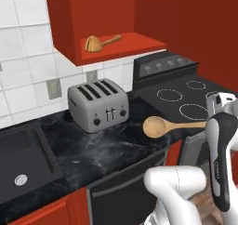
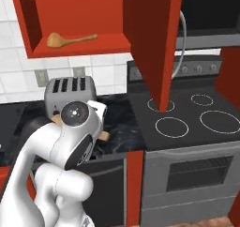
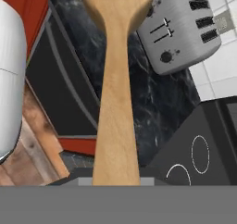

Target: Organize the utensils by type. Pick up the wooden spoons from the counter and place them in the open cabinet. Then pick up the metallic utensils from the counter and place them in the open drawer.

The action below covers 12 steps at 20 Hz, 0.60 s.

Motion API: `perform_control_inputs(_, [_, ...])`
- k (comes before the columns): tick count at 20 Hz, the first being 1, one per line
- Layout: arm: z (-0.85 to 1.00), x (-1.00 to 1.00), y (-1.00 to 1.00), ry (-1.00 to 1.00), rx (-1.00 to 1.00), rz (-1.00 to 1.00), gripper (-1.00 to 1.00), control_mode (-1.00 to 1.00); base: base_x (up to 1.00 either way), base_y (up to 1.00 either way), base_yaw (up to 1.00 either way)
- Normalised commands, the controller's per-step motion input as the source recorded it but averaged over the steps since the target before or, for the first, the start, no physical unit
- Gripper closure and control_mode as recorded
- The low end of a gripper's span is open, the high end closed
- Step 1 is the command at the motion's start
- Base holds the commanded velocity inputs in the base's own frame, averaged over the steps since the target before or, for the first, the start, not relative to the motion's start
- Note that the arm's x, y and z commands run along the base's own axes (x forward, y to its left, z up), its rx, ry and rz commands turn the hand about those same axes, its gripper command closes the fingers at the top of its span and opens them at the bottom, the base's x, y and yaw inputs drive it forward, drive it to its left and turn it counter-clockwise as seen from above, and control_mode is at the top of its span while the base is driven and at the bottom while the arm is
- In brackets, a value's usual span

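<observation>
The white arm (image 1: 222,159) rises at the lower right of the left base view, bent at the elbow, and its forearm stands almost upright in front of the stove (image 1: 186,98). In the right base view the arm folds over itself, with one round dark joint facing the camera. The dark marble tabletop (image 1: 107,147) carries a grey four-slot toaster (image 1: 98,104) near the tiled wall, and a black sink (image 1: 23,166) lies to its left. Above, the open red cabinet (image 1: 116,49) holds one wooden spoon (image 1: 100,43) on its shelf. A second wooden spoon (image 1: 165,125) is in the air above the tabletop edge, level, its bowl toward the toaster. The hand (image 3: 115,181) is closed on its handle, seen from the hand view; the fingertips are hidden there.
</observation>
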Motion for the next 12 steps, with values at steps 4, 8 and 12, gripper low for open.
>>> perform_control_inputs(4, [0.00,0.00,0.00,0.00,0.00,0.00,1.00,1.00,0.61,-0.30,0.43])
perform_control_inputs(8, [0.00,0.00,0.00,0.00,0.00,0.00,1.00,1.00,0.60,-0.19,0.35])
perform_control_inputs(12, [0.00,0.00,0.00,0.00,0.00,0.00,1.00,1.00,0.55,-0.15,0.06])
